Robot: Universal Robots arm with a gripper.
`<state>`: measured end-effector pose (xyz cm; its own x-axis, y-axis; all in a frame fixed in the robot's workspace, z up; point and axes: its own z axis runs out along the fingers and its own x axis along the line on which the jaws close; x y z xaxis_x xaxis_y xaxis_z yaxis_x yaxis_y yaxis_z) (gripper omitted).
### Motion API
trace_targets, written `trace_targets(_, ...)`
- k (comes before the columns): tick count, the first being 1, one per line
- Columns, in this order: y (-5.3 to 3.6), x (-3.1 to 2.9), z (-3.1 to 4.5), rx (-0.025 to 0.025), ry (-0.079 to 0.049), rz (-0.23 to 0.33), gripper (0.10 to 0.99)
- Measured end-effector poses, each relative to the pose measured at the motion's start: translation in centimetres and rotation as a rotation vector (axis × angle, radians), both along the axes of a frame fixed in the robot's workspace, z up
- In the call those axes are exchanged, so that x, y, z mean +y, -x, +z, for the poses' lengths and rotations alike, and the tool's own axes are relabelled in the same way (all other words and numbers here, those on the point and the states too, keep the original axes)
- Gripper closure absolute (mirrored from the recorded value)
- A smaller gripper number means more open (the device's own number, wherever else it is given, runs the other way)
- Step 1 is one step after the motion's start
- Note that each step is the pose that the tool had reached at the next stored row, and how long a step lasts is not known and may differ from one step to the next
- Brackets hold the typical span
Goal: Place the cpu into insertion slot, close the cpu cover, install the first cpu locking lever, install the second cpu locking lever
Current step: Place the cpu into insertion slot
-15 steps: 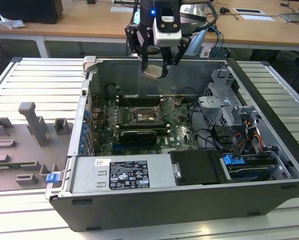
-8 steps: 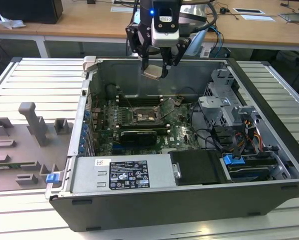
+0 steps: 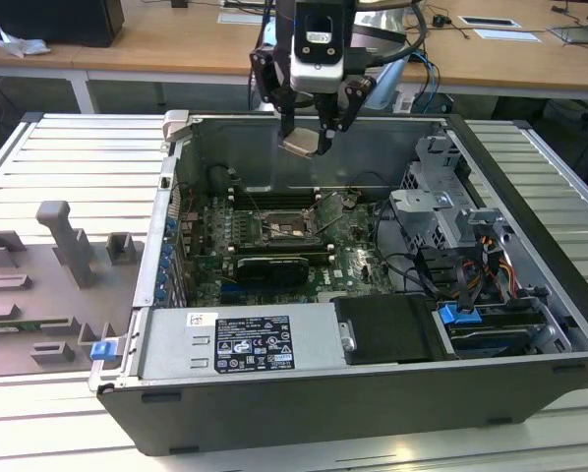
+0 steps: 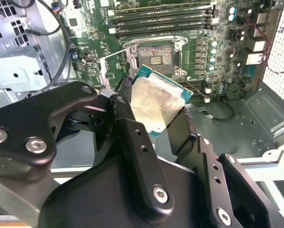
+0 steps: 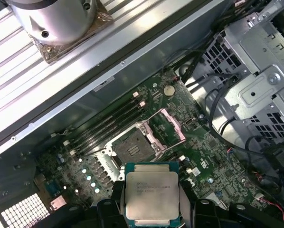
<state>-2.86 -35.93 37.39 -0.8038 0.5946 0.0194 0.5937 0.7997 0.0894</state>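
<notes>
The small flat square chip with the pale silver metal top, the cpu (image 3: 302, 145), is held in the air over the open computer, tilted, pinched at two opposite edges with its green border free on the other sides in both wrist views (image 4: 156, 102) (image 5: 151, 197). The black two-fingered gripper (image 3: 307, 138) has its jaws closed on the chip, one finger on each side. In the exterior view the chip hangs at about twelve o'clock from the small square dark insertion slot (image 3: 291, 227), well apart from it, with open air between. The socket lies bare (image 5: 132, 147), and the silvery hinged cpu cover (image 5: 168, 124) stands swung up at one edge of it. Long black memory slots (image 4: 161, 19) run just beside the socket on the green motherboard (image 3: 358, 261). From the socket, a silver perforated drive cage (image 3: 437, 211) sits at three o'clock and a grey labelled power supply box (image 3: 240, 344) at six. The arm reaches down from twelve o'clock, its wrist upright. The dark metal computer case (image 3: 274, 433) rests on a ribbed aluminium table (image 3: 78, 157), with grey plastic fixture blocks (image 3: 68, 246) at nine o'clock and wooden desks (image 3: 176, 39) behind.
</notes>
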Motion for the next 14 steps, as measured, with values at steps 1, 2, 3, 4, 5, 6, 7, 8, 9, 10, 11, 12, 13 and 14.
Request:
trace_targets(1, 0.00, 0.00, -0.04, 0.0000, 0.000, -0.006, 0.545)
trace_targets(2, 0.00, 0.00, -0.07, 0.0000, 0.000, -0.009, 0.545)
trace_targets(3, 0.03, 0.00, -0.12, 0.0000, 0.000, -0.010, 0.545)
trace_targets(4, 0.03, 0.00, -0.18, 0.0000, 0.000, -0.010, 0.545)
trace_targets(5, 0.02, 0.00, -0.24, 0.0000, 0.000, -0.010, 0.545)
trace_targets(6, 0.02, 0.00, -0.28, 0.0000, 0.002, -0.010, 0.545)
trace_targets(7, 0.02, 0.00, -0.36, 0.0000, 0.004, -0.010, 0.545)
trace_targets(8, 0.02, 0.00, -0.42, 0.0000, 0.004, -0.010, 0.545)
trace_targets(9, 0.02, 0.00, -0.43, 0.0001, 0.004, -0.010, 0.545)
trace_targets(10, 0.02, -0.01, -0.43, 0.0001, 0.004, -0.010, 0.545)
trace_targets(11, 0.02, 0.00, -0.45, 0.0000, 0.004, -0.018, 0.545)
trace_targets(12, 0.02, 0.00, -0.47, 0.0000, 0.004, -0.032, 0.545)
trace_targets(13, 0.02, 0.00, -0.48, 0.0000, 0.004, -0.047, 0.545)
trace_targets(14, 0.02, 0.00, -0.49, 0.0000, 0.004, -0.056, 0.545)
